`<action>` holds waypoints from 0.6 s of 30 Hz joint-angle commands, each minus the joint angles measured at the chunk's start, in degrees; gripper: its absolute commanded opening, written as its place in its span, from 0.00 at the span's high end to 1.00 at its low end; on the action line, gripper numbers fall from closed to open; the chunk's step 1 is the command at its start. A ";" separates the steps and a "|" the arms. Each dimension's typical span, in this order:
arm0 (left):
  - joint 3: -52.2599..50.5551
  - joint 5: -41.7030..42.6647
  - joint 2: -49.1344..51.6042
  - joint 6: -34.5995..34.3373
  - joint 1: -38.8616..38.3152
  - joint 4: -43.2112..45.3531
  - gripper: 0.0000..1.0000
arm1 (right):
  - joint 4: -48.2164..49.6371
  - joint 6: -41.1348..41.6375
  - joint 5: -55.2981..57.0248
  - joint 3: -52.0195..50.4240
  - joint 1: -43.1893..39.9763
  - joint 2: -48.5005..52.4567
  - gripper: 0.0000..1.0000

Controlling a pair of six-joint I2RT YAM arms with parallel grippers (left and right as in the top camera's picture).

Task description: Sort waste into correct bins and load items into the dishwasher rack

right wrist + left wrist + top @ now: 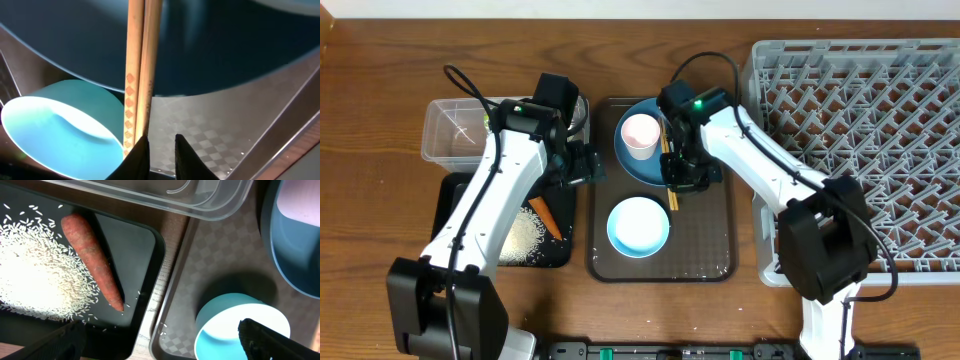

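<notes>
The right pincer (161, 140), jaws almost together with only a sliver of gap, sits low over the brown tray (215, 132) at the near end of the wooden chopsticks (142, 75). They pass behind one of its fingers, so it cannot be told whether it pinches them. On its near side stands the light blue cup (65, 125). Ahead lies the blue plate (210, 50), carrying the pink cup (640, 133). The left pincer (159, 330), jaws spread wide and empty, hovers over the tray's edge. Left of it a carrot (92, 260) and loose rice (35, 275) lie in the black bin (135, 245), with the clear tub (165, 197) farther on. The grey rack (860, 150) stands well to the right of the right pincer.
</notes>
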 commanded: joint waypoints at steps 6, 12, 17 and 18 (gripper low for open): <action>0.37 -0.48 -1.03 0.96 0.20 -0.33 0.01 | 0.07 0.94 0.72 0.90 1.25 0.09 0.82; 0.37 -0.48 -1.03 0.96 0.20 -0.33 0.01 | -0.13 0.94 0.70 0.90 1.25 0.09 0.81; 0.37 -0.48 -1.03 0.96 0.20 -0.33 0.01 | -0.11 1.11 0.44 0.92 1.18 0.09 0.80; 0.37 -0.48 -1.03 0.96 0.20 -0.33 0.01 | 0.02 1.14 -0.09 0.92 1.03 0.09 0.80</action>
